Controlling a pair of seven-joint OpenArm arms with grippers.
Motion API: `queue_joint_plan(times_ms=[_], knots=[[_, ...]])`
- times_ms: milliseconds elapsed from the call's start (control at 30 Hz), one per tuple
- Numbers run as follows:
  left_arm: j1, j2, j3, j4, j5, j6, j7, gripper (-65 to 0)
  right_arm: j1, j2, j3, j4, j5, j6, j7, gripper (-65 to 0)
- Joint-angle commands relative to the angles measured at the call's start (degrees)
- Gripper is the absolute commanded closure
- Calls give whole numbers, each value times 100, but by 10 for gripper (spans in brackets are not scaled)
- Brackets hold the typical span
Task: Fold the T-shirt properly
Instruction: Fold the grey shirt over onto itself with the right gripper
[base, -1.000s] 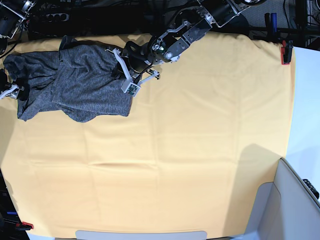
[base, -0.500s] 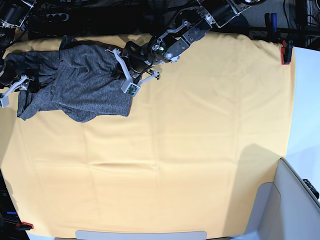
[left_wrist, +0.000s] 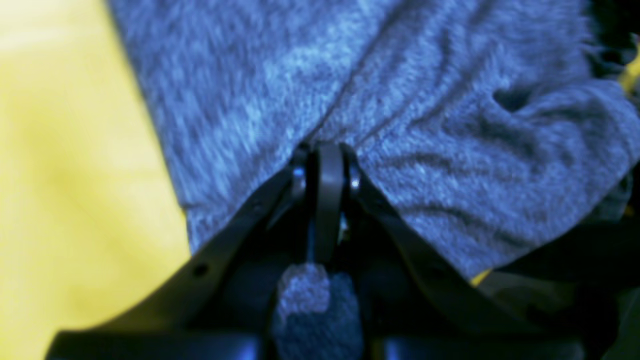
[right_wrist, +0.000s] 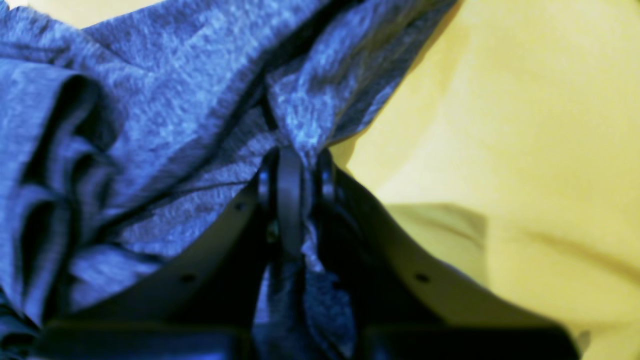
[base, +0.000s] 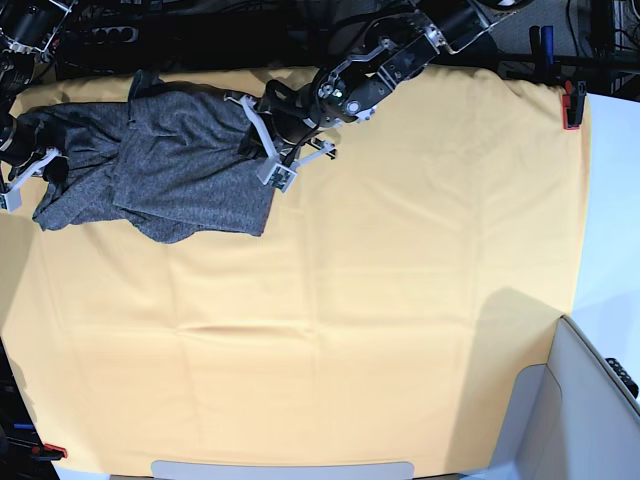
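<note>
Up at the far-left corner of the yellow-orange cloth (base: 380, 300), the T-shirt (base: 185, 175) lies bunched and crumpled, not yet spread. Right gripper (right_wrist: 290, 165), wide apart a sec ago, has now clamped down on a fold of knit near the shirt's outer edge. Left gripper (left_wrist: 327, 160) is clenched on fabric at the opposite edge, w/ cloth pinched betw. its fingers; the wrist view is blurry, so probably the hem. Both arms now have hold, so the shirt looks ready to be lifted and stretched flat before any fold.
</note>
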Motion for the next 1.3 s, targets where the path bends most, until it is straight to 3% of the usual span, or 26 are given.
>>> queue_joint_plan(times_ms=[0,233,433,533,700,800,967,1067,1167,1267], knots=[[-36,-82,-129,261,66,64,-6,-6,-20,-26,-50,135,-38,78,-324,0],[175,-310,-788,965,40,64,38,-7,-239,-421,-41,1612,-38,78,-342,0],[447,-354,-1228,1009,48,47,38,-6,-442,-1142,-112,3344,-38,78,-377,0],[641,-354,-1386,1114,57,38,38,-6,-477,-1441,-507,4056,-38,78,-377,0],[764,-679,-1492,1387,48,38,46,-6,-477,-1890,-1536,4214,-152,-735,-368,0],[790,-873,-1527,1510,48,56,46,-6,-486,-2268,-2265,4214,-741,-1008,-351,0],[790,-1040,-1527,1545,40,56,46,-6,-450,-2716,-3435,4214,-2517,-1043,-333,0],[799,-1040,-1527,1545,40,56,46,-6,-442,-2813,-3927,4205,-3247,-1043,-333,0],[878,-1040,-1527,1545,40,56,46,-6,-442,-2830,-4208,4170,-3695,-1052,-333,0],[887,-1040,-1527,1545,40,56,46,-6,-442,-2830,-4217,3968,-3730,-1052,-333,-1]])
